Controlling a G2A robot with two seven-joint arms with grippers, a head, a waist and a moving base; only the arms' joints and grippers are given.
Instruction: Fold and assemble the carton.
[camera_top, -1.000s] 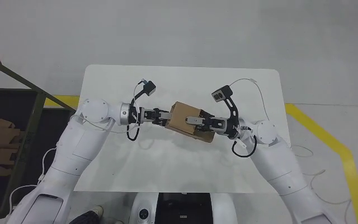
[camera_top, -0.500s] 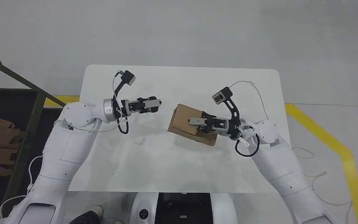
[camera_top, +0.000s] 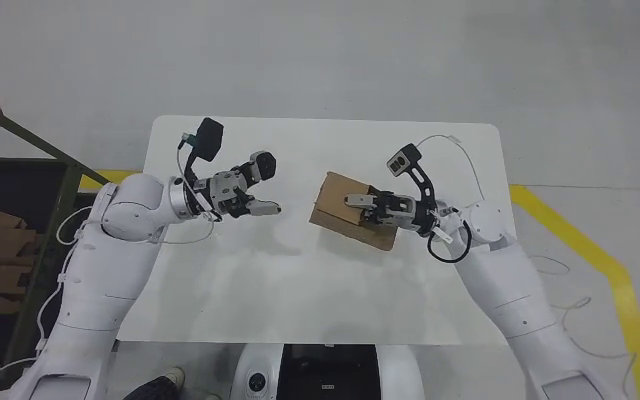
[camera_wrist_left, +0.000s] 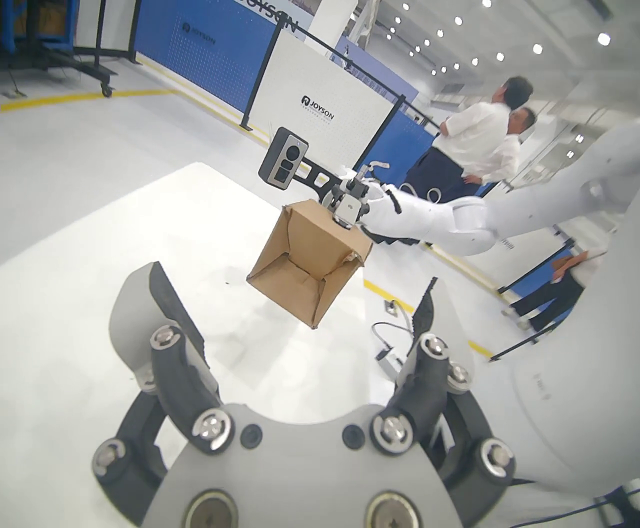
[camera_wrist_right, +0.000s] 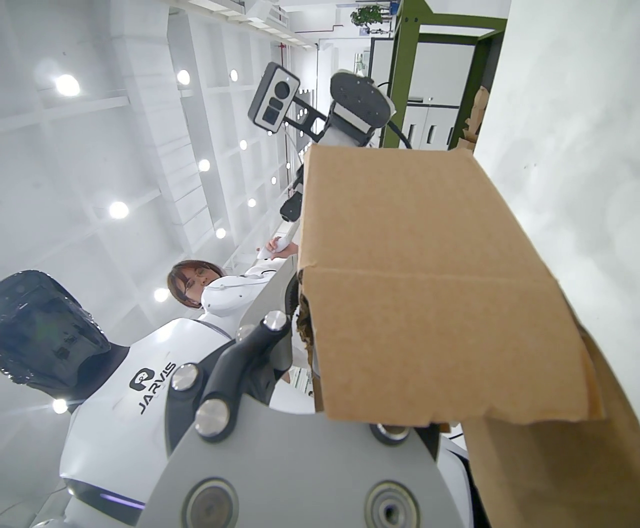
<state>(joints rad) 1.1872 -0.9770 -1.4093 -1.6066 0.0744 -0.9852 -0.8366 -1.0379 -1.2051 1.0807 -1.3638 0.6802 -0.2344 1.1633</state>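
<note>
Top view: the right pincer (camera_top: 353, 201) is clamped on the brown carton (camera_top: 345, 218), held over the white surface (camera_top: 300, 290), while the left pincer (camera_top: 268, 187) hangs well apart from it, fingers spread. Left wrist view: the carton (camera_wrist_left: 305, 250) is tilted, its open end facing that spread pincer. Right wrist view: a carton (camera_wrist_right: 425, 300) wall sits gripped between the fingers.

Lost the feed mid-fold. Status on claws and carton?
Left claw open, apart from carton. Right claw shut on carton, holding it above table, open end toward left claw. Nothing between them.
</note>
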